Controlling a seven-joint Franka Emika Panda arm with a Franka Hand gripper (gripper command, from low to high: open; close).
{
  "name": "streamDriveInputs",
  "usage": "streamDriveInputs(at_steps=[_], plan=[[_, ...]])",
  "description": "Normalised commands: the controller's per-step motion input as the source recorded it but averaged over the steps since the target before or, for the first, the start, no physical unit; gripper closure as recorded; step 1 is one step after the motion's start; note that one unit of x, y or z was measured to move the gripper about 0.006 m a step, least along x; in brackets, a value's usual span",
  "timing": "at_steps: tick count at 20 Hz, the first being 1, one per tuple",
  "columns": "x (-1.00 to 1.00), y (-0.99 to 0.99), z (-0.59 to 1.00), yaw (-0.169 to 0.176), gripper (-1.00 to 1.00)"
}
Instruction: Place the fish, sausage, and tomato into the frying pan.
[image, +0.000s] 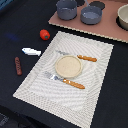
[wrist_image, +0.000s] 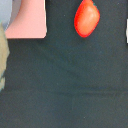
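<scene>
The fish (image: 31, 51) lies flat on the dark table (image: 15, 20), just off the edge of the woven placemat (image: 95, 85) on the exterior view's left. Note the sausage (image: 18, 65) nearer the camera and further toward that side, lying apart from the fish on the same dark surface. The tomato (image: 45, 34) sits beyond the fish, close to the placemat's far corner; in the wrist view the tomato (wrist_image: 86, 18) appears as a glossy red-orange oval on the dark surface, with a pink edge (wrist_image: 29, 22) beside it.

Locate the frying pan (image: 91, 14) at the back of the scene on the pinkish-brown board (image: 100, 29). It is the shallower of the two blue-grey vessels. The taller pot (image: 66, 9) stands beside it toward the exterior view's left, and a beige bowl (image: 123, 16) sits at the board's end toward the exterior view's right. All three food items are well apart from the pan, and none is inside it.

On the placemat, a round beige plate (image: 68, 66) sits in the middle. A knife (image: 80, 57) with an orange handle lies on its far side and a fork (image: 65, 80) with an orange handle lies on its near side.

The gripper does not show in either view, so you cannot tell how its jaws stand.
</scene>
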Motion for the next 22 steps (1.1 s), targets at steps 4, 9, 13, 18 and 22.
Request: streamDriveInputs(at_steps=[4,9,13,18,22], plan=[[0.18,-1.00,-0.60,0.000,-1.00],[0.16,-1.00,-0.56,-0.003,-1.00],[0.07,-1.00,-0.58,-0.019,-1.00],[-0.07,-0.95,-0.60,-0.058,-1.00],[-0.34,-0.79,-0.51,-0.099,-1.00]])
